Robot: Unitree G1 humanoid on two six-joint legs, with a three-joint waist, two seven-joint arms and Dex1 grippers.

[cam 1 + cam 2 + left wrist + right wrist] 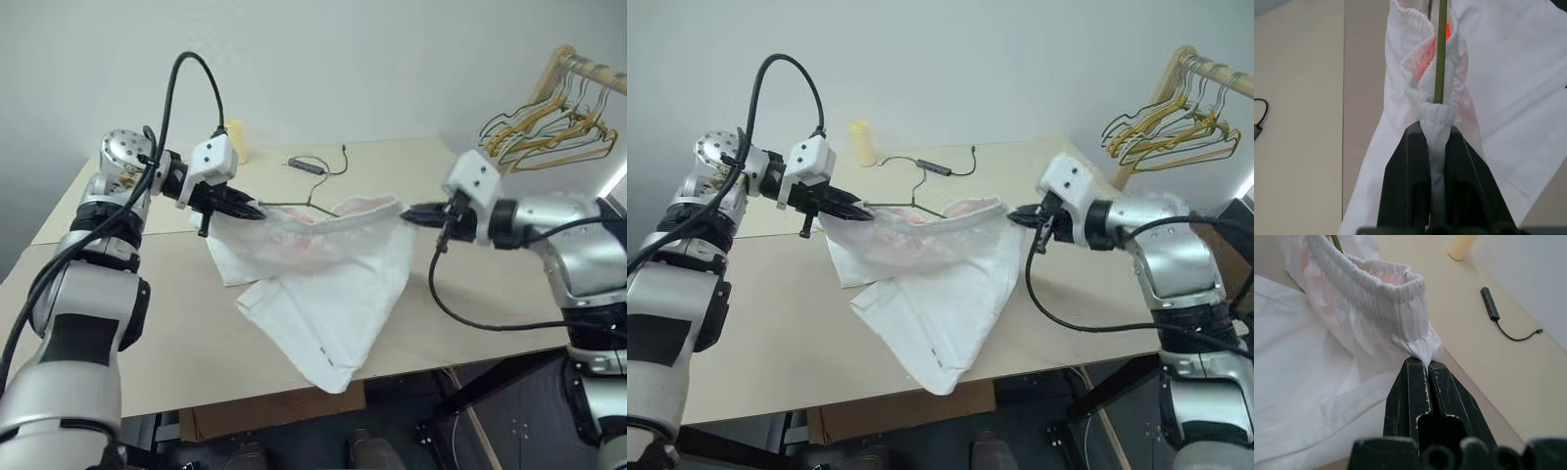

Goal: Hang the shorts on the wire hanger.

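Observation:
The white shorts [323,294] hang stretched by their gathered waistband between my two grippers, above the table. Their legs droop onto the tabletop and over its front edge. My left gripper [257,210] is shut on one end of the waistband [1436,115], and my right gripper [407,213] is shut on the other end [1422,350]. The thin dark wire hanger [294,206] lies inside the waistband opening. Its hook sticks up behind the band, and one wire arm [1440,58] runs down to my left fingertips. The fabric hides most of the hanger.
A wooden rack at the far right carries bunched yellow and grey hangers [549,127]. On the beige table [147,323] behind the shorts stand a pale yellow cylinder [236,140] and a black hub with a cable [309,164]. A cardboard box [265,411] sits under the table.

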